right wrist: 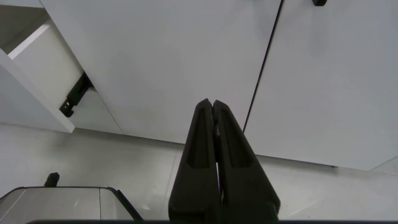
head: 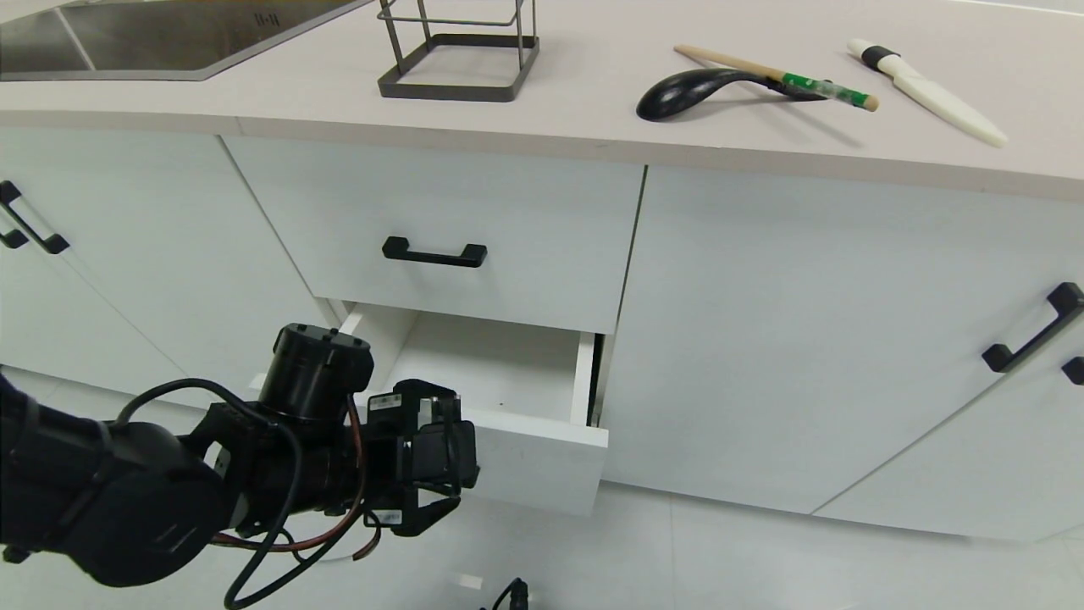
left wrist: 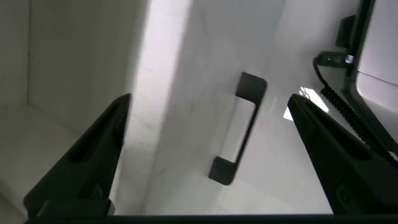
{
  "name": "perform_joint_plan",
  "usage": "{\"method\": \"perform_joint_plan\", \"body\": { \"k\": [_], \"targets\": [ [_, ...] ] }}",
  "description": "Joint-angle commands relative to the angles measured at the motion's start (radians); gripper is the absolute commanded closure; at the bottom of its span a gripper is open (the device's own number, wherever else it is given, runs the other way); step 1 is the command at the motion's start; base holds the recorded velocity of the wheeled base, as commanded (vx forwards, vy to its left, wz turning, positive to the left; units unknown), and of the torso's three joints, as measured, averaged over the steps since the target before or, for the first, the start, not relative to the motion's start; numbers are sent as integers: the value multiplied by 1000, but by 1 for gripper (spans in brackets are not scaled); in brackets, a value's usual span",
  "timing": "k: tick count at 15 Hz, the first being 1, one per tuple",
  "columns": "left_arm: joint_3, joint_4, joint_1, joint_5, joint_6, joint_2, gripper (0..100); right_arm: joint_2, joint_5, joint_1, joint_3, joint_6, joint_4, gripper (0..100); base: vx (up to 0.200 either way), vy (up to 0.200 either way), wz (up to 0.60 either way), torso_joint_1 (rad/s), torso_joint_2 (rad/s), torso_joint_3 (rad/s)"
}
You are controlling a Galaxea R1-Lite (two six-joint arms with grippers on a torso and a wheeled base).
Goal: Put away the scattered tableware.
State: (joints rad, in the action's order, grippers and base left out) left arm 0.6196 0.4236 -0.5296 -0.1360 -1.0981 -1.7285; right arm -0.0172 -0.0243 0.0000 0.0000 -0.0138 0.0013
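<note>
The left pincer (head: 428,462) sits at about 7 o'clock in the head view, just in front of the white face of the pulled-out lower drawer (head: 508,373). In the left wrist view its fingers (left wrist: 93,162) are spread wide and hold nothing. The drawer's black handle (left wrist: 237,127) lies in the gap between them, and no finger touches it. The right pincer (right wrist: 213,106) has its fingers pressed flat together with nothing between them, and it points at the white cabinet doors (right wrist: 186,56) low by the floor.

The tableware lies on the table (head: 593,110) at about 1 o'clock. A black spoon (head: 690,91) has its bowl toward 9 o'clock. A wooden stick with a green wrap (head: 775,76) lies across the spoon's handle. A white knife with a black band (head: 927,89) lies just beyond them toward 3 o'clock, apart from both. A dark wire rack (head: 461,51) stands at 12 o'clock and the steel sink (head: 161,34) is at 10 o'clock. The upper drawer (head: 440,229), above the open one, is closed.
</note>
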Motion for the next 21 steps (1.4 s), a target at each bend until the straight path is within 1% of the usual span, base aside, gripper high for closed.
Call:
{"method": "perform_joint_plan", "body": {
  "k": [1, 3, 8, 11, 16, 17, 19, 20, 21],
  "targets": [
    [-24, -3, -7, -1, 3, 23, 0, -1, -2, 0, 0, 0, -1, 100, 0, 0, 0, 0, 0, 0],
    [-34, -8, -7, -1, 3, 43, 0, -1, -2, 0, 0, 0, -1, 100, 0, 0, 0, 0, 0, 0],
    [-95, -13, -7, -1, 14, 93, 0, -1, 0, 0, 0, 0, 0, 100, 0, 0, 0, 0, 0, 0],
    [-132, -26, -7, -1, 14, 104, 0, -1, -2, 0, 0, 0, 0, 100, 0, 0, 0, 0, 0, 0],
    [-138, -29, -15, -1, 15, 141, 0, -1, 0, 0, 0, 0, 0, 100, 0, 0, 0, 0, 0, 0],
    [-155, -39, -17, -4, 14, 164, 0, -1, 0, 0, 0, 0, -1, 100, 0, 0, 0, 0, 0, 0],
    [-216, -71, -53, -17, 20, 234, 0, -1, 0, 0, 0, 0, -1, 100, 0, 0, 0, 0, 0, 0],
    [-261, -92, -79, -19, 53, 296, 0, -1, 0, 0, 0, 0, 0, 100, 0, 0, 0, 0, 0, 0],
    [-293, -105, -113, -19, 115, 353, 0, -1, 0, 0, 0, 0, 0, 100, 0, 0, 0, 0, 0, 0]
  ]
}}
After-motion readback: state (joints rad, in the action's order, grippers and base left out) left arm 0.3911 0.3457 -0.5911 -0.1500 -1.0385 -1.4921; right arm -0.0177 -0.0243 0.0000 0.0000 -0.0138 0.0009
